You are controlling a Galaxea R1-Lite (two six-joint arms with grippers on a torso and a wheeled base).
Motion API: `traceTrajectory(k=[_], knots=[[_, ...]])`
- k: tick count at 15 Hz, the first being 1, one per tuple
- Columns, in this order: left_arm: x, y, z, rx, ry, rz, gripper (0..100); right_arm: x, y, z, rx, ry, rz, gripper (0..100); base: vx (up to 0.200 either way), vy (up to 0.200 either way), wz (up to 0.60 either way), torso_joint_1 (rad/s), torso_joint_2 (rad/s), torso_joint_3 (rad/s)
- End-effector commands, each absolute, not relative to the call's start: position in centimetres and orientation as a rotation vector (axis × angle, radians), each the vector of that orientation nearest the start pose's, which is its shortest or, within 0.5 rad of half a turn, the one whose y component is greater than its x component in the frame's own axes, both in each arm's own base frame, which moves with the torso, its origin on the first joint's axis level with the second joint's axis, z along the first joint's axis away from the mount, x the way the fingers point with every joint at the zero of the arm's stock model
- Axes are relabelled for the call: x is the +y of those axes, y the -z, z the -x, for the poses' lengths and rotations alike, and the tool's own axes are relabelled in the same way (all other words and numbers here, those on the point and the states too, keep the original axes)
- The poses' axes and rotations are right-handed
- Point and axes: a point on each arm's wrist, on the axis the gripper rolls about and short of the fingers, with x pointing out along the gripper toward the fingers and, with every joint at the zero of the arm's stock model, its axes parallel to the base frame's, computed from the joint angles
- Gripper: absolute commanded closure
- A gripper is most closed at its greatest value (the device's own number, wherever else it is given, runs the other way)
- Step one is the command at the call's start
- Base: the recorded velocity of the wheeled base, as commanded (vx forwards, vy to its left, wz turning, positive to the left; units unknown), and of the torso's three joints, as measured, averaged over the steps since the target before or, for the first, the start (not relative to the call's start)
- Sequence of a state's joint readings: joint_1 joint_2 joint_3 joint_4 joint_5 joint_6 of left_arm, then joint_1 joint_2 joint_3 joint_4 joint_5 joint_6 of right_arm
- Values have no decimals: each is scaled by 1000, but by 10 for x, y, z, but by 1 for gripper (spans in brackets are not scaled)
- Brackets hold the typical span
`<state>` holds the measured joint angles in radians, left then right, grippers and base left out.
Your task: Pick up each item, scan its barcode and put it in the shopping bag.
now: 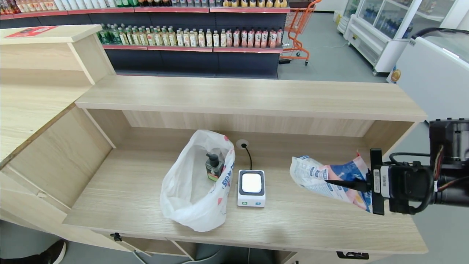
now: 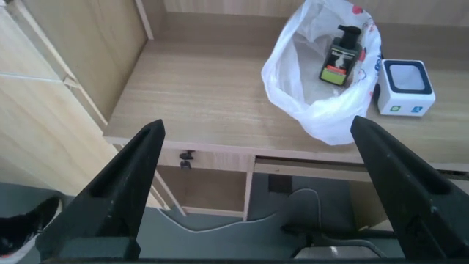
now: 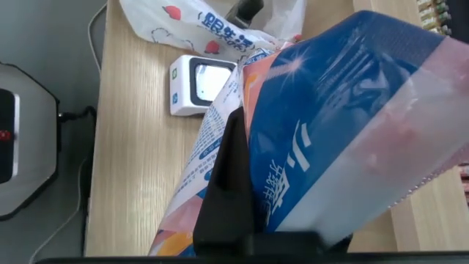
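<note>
Head view: the right tool [image 1: 339, 182] pinches a blue-and-pink packet [image 1: 311, 173], held in the air right of the scanner [image 1: 251, 187], not yet over it. Just left of the scanner, the shopping bag [image 1: 190, 200] already holds a pump bottle [image 1: 214, 167]. Farther left, off the front edge of the counter [image 1: 293, 227], the left tool [image 2: 256, 130] hangs spread and empty. One item looks done; the packet is left to scan and bag.

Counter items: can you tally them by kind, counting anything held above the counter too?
shopping bag: 1
pump bottle, inside the bag: 1
scanner: 1
packet, held in the air: 1
Total: 4
</note>
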<state>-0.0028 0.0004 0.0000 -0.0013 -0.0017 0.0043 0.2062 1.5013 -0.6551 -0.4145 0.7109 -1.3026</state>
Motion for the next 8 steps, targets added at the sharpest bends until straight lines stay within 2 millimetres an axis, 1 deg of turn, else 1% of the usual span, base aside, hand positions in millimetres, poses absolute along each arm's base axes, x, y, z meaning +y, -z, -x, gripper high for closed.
traceTrajectory(k=[1, 3, 4, 6, 8], knots=[[0, -76, 23, -2, 5, -6, 0, 55, -169, -251, -173, -1029, 1060, 100, 0, 200, 0, -7, -2, 2], [0, -76, 23, -2, 5, -6, 0, 52, -160, -256, -155, -1047, 1056, 100, 0, 200, 0, 5, 2, 0], [0, -76, 23, -2, 5, -5, 0, 47, -154, -259, -135, -1041, 1065, 100, 0, 0, 0, 0, 0, 0], [0, -76, 23, -2, 5, -5, 0, 36, -135, -271, -98, -1045, 1105, 100, 0, 0, 0, 0, 0, 0], [0, -76, 23, -2, 5, -3, 0, 33, -119, -279, -82, -1070, 1144, 100, 0, 0, 0, 0, 0, 0]])
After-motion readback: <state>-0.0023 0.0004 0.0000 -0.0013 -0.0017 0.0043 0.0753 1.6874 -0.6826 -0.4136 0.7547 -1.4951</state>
